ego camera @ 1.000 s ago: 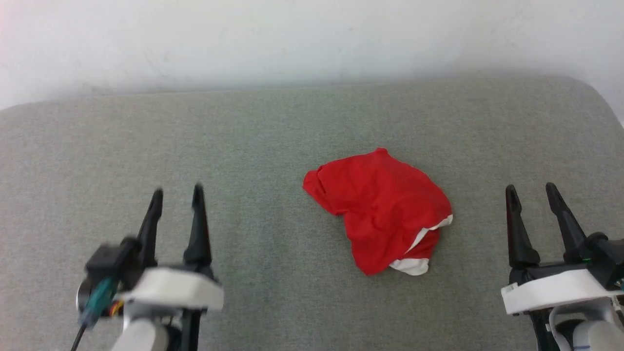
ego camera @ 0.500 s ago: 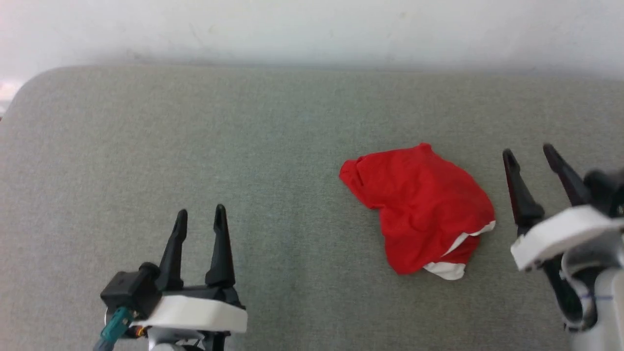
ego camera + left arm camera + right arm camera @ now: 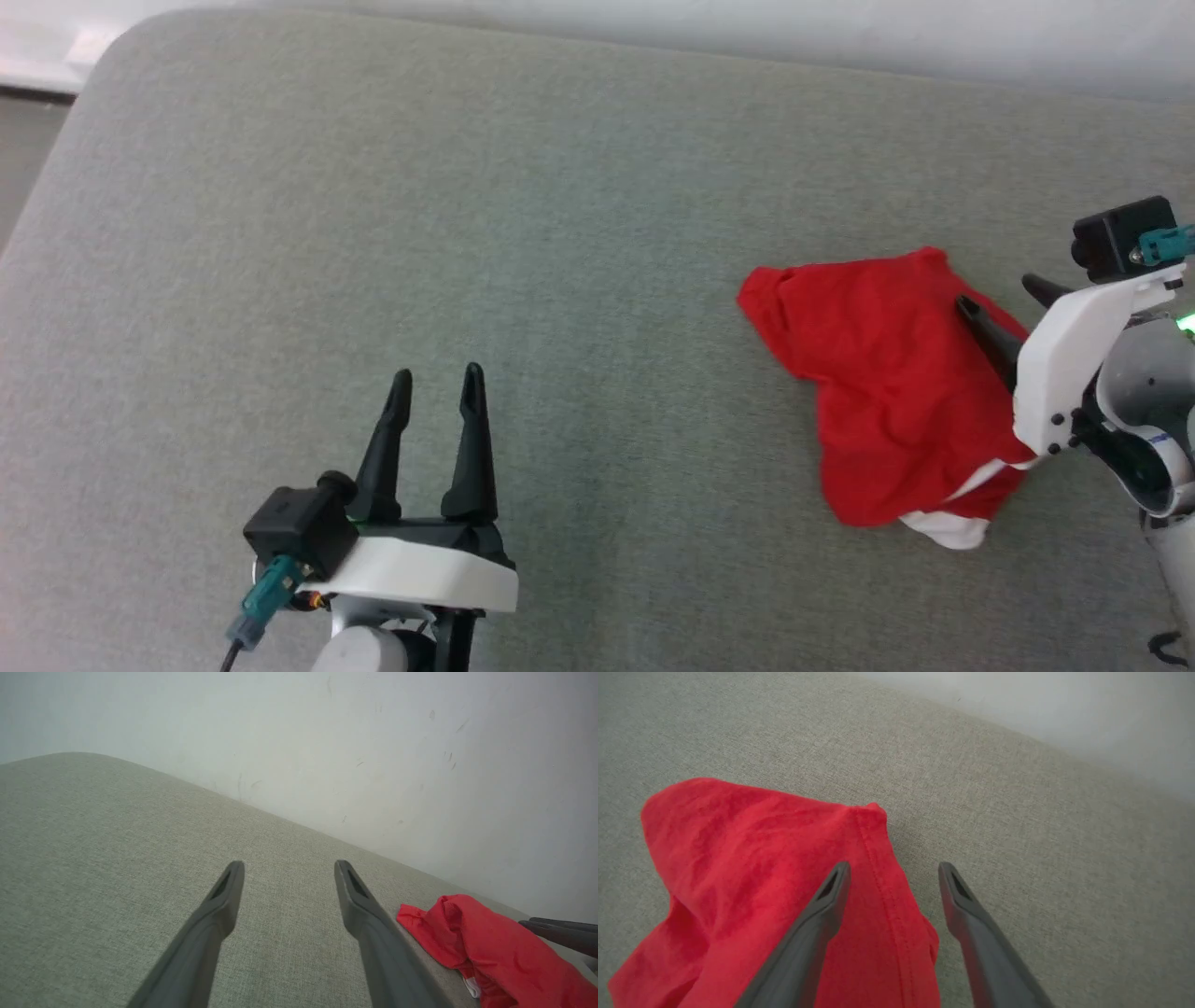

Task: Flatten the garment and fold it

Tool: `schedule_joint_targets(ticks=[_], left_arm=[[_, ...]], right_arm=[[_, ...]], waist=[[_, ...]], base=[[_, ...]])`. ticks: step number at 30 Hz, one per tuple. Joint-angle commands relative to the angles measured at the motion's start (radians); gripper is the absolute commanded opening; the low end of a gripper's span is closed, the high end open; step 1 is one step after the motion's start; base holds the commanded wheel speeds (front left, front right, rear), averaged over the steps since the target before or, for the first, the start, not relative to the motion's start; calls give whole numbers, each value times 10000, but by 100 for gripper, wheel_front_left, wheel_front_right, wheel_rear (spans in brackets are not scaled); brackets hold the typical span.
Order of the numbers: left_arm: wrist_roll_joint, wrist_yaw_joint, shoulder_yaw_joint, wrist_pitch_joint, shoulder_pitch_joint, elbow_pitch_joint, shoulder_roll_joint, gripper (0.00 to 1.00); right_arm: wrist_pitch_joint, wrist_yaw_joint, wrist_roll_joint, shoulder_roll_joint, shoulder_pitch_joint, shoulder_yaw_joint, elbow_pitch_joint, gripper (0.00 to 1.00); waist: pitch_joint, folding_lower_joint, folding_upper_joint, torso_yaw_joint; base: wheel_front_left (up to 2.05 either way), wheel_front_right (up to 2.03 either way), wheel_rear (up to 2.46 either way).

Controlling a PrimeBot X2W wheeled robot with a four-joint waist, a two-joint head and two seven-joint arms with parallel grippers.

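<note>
The garment (image 3: 887, 392) lies crumpled in a heap on the grey cushion, bright red with a white strip (image 3: 945, 532) showing at its near end; no print is visible. My right gripper (image 3: 994, 291) is open at the heap's far right edge. In the right wrist view this gripper (image 3: 894, 865) straddles a stitched hem of the garment (image 3: 761, 858), one finger over red cloth and the other over bare cushion. My left gripper (image 3: 437, 373) stands open well to the left with nothing between its fingers. The left wrist view shows that gripper (image 3: 288, 865) with the garment (image 3: 490, 952) off to its right.
The grey fabric cushion (image 3: 467, 187) spreads wide around the heap, with a rounded corner at the far left (image 3: 121, 37). A white wall (image 3: 327, 742) runs along its back edge. A dark floor strip (image 3: 23, 140) lies past the left edge.
The head camera has swung, shifting the whole picture. My right gripper has come from beside the heap to straddle its far right edge. The garment has kept its shape.
</note>
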Motion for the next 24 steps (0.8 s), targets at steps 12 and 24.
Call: schedule_joint_targets(ticks=[12, 24], left_arm=[[230, -358, 341, -47, -173, 250, -321, 100], [415, -366, 711, -47, 0, 305, -374, 100]], right_arm=[[759, -9, 755, -152, -115, 218, 641, 0], [-744, -9, 485, 217, -625, -167, 340, 0]], waist=[[586, -3, 0, 748], [-228, -3, 0, -138]], base=[[0, 0, 0], [0, 0, 0]])
